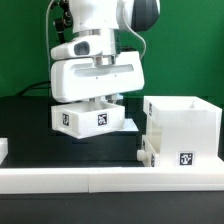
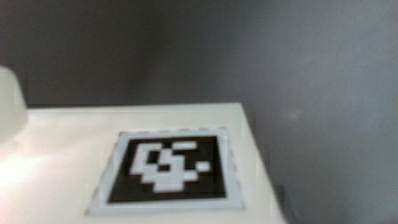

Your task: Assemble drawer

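A small white drawer tray (image 1: 95, 120) with square tags on its walls hangs right under my gripper (image 1: 100, 102), at the exterior view's centre left. The fingers reach down into it and are mostly hidden; they appear shut on a tray wall. The wrist view is blurred and partly filled by the tray's white surface (image 2: 71, 140) with a black-and-white tag (image 2: 173, 168) very close; no fingers show there. The large open casing (image 1: 185, 125) stands at the exterior view's right. A second low tray (image 1: 147, 156) sits against its left side.
A long low white border wall (image 1: 100, 182) runs along the front, with a short end piece (image 1: 3, 150) at the exterior view's left. The table top (image 1: 30, 125) is black, and a green backdrop stands behind.
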`<action>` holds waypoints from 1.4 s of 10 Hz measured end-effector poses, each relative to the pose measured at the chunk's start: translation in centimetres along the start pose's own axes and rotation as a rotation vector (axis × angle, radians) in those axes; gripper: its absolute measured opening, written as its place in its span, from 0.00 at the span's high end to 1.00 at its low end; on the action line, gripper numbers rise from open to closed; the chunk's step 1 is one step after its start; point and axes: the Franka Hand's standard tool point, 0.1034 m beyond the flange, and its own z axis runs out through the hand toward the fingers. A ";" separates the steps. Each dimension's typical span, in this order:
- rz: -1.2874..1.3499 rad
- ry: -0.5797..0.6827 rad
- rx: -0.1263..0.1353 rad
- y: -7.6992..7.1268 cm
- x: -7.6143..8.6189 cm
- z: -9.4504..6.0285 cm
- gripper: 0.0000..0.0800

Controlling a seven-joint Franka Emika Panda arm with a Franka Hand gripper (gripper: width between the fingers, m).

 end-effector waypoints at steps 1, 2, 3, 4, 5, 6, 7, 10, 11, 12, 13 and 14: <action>-0.018 -0.003 0.003 -0.1 -0.3 0.2 0.95; -0.018 -0.004 0.004 -0.1 -0.3 0.2 0.95; -0.081 -0.005 0.004 -0.1 -0.3 0.3 0.95; -0.178 -0.009 0.004 0.0 -0.5 0.4 0.95; -0.313 -0.013 0.002 0.6 -0.8 0.5 0.95; -0.383 -0.021 0.004 0.8 -0.4 0.5 0.95; -0.455 -0.026 0.005 1.0 0.0 0.4 0.95; -0.629 -0.030 0.012 1.0 -0.4 0.6 0.95; -0.703 -0.034 0.015 1.1 -0.5 0.7 0.95; -0.758 -0.041 0.025 1.3 -0.1 0.9 0.95; -0.762 -0.036 0.023 1.6 0.7 0.9 0.95; -0.772 -0.033 0.023 1.7 1.5 0.9 0.95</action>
